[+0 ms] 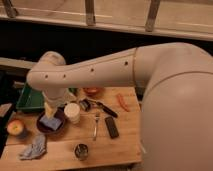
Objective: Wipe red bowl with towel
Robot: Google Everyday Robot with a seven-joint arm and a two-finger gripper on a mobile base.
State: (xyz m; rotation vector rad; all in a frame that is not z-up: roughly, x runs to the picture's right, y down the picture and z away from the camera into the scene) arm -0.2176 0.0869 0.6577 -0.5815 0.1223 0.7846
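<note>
The red bowl [93, 91] sits at the back of the wooden table [125, 145], its upper part hidden behind my arm. The grey-blue towel [34, 148] lies crumpled at the table's front left corner. My gripper [49, 109] hangs at the left, high above the dark brown bowl [44, 128], well to the left of the red bowl and behind the towel. It looks open, with nothing held between its yellowish fingers.
A blue sponge block [52, 121] lies in the brown bowl. Around it are a white cup [72, 112], an apple [15, 127], a green tray [27, 99], a metal cup [81, 151], a black remote [111, 127], a fork [96, 125] and an orange-red pepper [122, 102].
</note>
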